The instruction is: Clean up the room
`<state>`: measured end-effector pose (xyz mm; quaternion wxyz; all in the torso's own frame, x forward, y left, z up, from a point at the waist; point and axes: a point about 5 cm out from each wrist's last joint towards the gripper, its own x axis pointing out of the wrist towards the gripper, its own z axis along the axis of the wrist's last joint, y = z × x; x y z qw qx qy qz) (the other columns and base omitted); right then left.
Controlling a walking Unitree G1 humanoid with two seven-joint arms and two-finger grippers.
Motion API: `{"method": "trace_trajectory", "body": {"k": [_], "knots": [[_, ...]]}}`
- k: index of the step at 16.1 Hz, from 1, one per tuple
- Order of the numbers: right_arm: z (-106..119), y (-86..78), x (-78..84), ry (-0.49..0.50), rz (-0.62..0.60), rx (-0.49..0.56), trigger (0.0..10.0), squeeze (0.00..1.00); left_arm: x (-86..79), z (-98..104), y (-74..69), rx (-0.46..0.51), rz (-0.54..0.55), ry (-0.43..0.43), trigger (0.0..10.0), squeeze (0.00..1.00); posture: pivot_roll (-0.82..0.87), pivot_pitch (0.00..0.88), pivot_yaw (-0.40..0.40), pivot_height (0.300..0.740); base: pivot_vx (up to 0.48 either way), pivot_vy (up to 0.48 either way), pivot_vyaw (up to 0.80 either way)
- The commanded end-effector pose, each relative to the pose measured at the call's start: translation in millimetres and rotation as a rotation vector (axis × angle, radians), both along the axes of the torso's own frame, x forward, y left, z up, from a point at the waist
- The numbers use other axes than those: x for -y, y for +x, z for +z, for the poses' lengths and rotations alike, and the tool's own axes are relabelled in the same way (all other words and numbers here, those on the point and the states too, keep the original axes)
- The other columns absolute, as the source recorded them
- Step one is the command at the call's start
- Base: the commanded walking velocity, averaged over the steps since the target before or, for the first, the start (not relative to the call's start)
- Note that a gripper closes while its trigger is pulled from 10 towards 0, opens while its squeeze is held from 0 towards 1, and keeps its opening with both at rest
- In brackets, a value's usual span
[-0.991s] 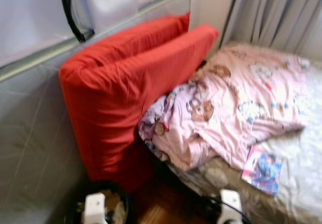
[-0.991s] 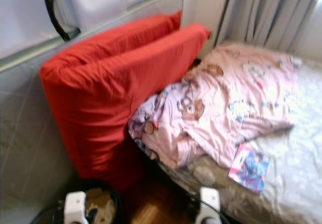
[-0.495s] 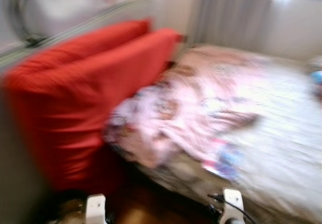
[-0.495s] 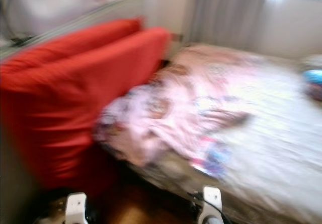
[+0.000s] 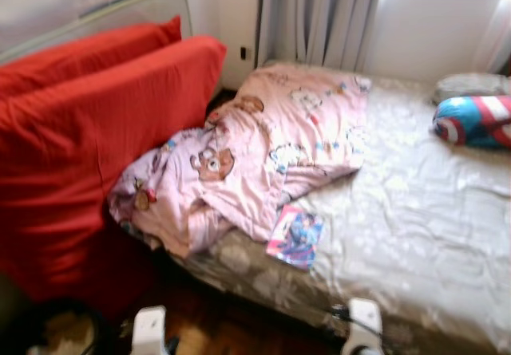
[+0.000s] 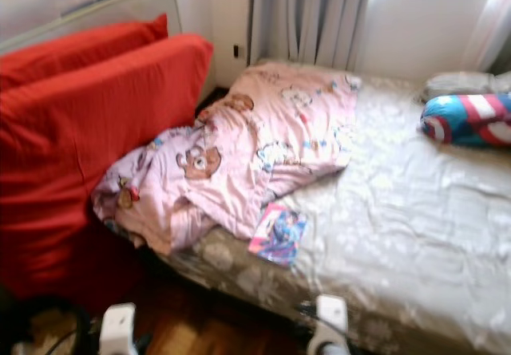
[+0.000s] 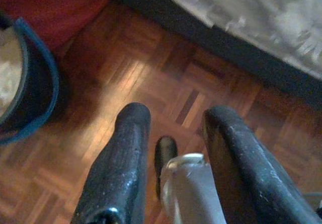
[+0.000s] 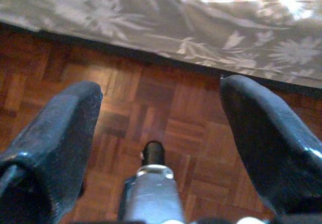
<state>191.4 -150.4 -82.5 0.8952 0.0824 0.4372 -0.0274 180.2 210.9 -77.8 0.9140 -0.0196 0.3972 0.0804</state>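
**Book on the bed edge lies ahead, nearer the right arm**

Pincers both hang low over the wooden floor, short of the bed. The left pincer [image 7: 171,158] has its two black fingers spread a little way apart with nothing between them; in its wrist view the floor [image 7: 151,83] shows below, with the rim of a dark bucket [image 7: 30,93] off to one side. The right pincer [image 8: 156,133] is spread wider, also empty, pointing down at the floor just beside the flowered bed skirt [image 8: 176,38].

Outward from them, the bed [image 5: 415,211] runs ahead and to the robot's right. A thin, brightly coloured book [image 5: 295,237] lies flat on the sheet close to the near edge, touching the hem of the rumpled pink blanket [image 5: 263,155]. Its long axis runs roughly away from the robot, slightly tilted. It sits between the two arms but nearer the right one, so I judge the right pincer has the shorter reach: up and forward over the bed edge.

Beyond the book, red cushions [image 5: 88,132] lean at the robot's left, and a round blue, red and white pillow [image 5: 475,121] rests far off at the right.
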Motion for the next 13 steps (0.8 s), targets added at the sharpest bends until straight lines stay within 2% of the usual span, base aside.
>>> {"method": "trace_trajectory", "body": {"k": [1,4,6,10,13], "knots": [[0,-1.1,6.4,-0.012,-0.019,-0.007,10.0,0.0,2.5,-1,-0.5,-0.013,-0.005,-0.006,10.0,0.0,0.06,0.012,-0.015,0.74,0.0,-0.262,0.0],[0,-0.2,6.2,-0.012,-0.02,-0.005,10.0,0.0,1.2,-2,-2.3,-0.024,-0.001,-0.006,10.0,0.0,0.05,0.021,-0.014,0.74,0.0,-0.261,0.0],[0,-0.2,6.4,-0.015,-0.019,-0.007,10.0,0.0,11.2,-8,-10.6,-0.05,-0.006,-0.014,10.0,0.0,0.04,0.019,-0.013,0.74,0.0,-0.262,0.0],[0,-0.8,8.6,-0.027,-0.022,-0.011,10.0,0.0,23.0,-13,-18.4,-0.072,-0.017,-0.024,10.0,0.0,0.03,0.025,-0.014,0.74,0.0,-0.262,0.0],[0,-0.2,9.5,-0.028,-0.025,-0.005,10.0,0.0,20.5,-9,-11.4,-0.05,-0.017,-0.022,10.0,0.0,0.02,0.027,-0.018,0.74,0.0,-0.262,0.0]]}}
